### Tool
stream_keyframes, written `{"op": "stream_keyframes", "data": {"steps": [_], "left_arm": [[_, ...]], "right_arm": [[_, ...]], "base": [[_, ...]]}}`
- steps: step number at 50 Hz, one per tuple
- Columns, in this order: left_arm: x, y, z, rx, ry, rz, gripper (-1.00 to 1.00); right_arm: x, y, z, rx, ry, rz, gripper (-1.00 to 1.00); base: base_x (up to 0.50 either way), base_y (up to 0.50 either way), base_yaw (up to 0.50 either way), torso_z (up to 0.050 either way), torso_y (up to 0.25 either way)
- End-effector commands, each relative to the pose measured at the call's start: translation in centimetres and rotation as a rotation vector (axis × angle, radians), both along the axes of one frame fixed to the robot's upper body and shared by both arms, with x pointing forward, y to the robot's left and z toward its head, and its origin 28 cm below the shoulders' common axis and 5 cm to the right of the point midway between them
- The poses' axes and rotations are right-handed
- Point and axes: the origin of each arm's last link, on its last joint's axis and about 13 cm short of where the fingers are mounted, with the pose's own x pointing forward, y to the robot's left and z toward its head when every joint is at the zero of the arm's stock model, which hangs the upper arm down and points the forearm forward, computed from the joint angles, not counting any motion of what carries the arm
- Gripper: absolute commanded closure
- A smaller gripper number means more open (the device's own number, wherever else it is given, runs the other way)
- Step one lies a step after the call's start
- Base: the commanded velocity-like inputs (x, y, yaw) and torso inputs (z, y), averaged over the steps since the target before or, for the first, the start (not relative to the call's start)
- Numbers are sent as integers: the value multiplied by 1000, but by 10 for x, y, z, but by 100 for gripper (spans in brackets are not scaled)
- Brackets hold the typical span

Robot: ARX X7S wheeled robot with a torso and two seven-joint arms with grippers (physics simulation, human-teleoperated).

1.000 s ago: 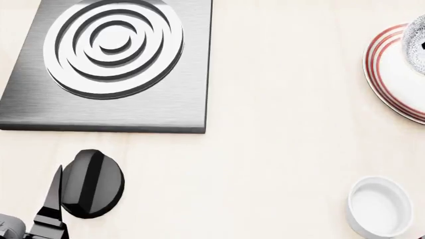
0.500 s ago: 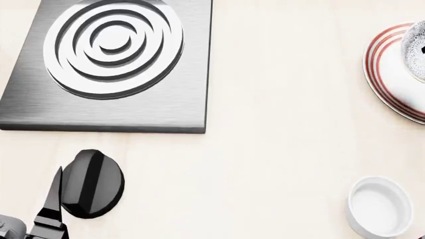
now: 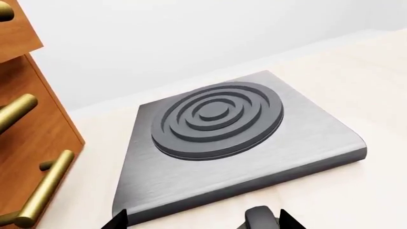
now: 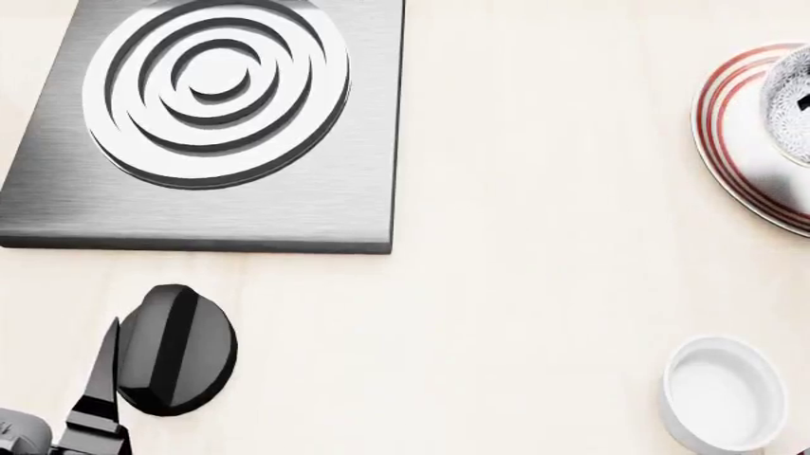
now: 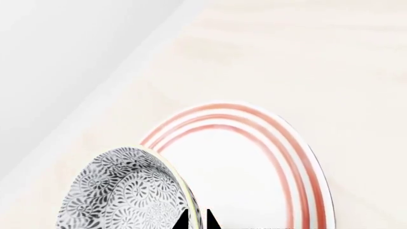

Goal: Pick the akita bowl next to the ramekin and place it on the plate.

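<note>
The akita bowl (image 5: 121, 191), white with a grey floral pattern, hangs tilted over the plate (image 5: 254, 157), a white plate with red rings. My right gripper (image 5: 196, 222) is shut on the bowl's rim, one finger inside and one outside. In the head view the akita bowl (image 4: 791, 109) and the plate (image 4: 727, 123) are cut by the right edge. The plain white ramekin (image 4: 724, 393) stands alone at the near right. My left gripper (image 3: 203, 223) is open and holds nothing, far to the left.
A grey burner slab with concentric rings (image 4: 215, 123) lies at the far left. A black knob (image 4: 177, 349) sits beside my left gripper's finger (image 4: 101, 374). A wooden drawer front with brass handles (image 3: 25, 143) stands past the slab.
The akita bowl has shifted a little nearer in the head view, further over the plate. The left arm and the ramekin have not moved.
</note>
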Motion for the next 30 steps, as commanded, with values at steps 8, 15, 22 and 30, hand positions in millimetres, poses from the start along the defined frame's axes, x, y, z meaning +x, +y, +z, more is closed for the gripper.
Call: {"op": "stream_keyframes", "data": {"steps": [8, 15, 22, 30], "left_arm": [[1, -1, 3, -5, -14, -11, -100], [1, -1, 1, -4, -9, -11, -100], [2, -1, 0, -4, -9, -10, -100], [3, -1, 0, -3, -11, -12, -100]], "right_arm": [[11, 6, 5, -4, -37, 33, 100], [15, 6, 8, -9, -41, 34, 100], [15, 8, 4, -5, -35, 30, 100], [16, 9, 1, -9, -40, 36, 100]], "base": [[0, 0, 0, 0, 0], [0, 0, 0, 0, 0], [0, 0, 0, 0, 1], [0, 0, 0, 0, 0]]}}
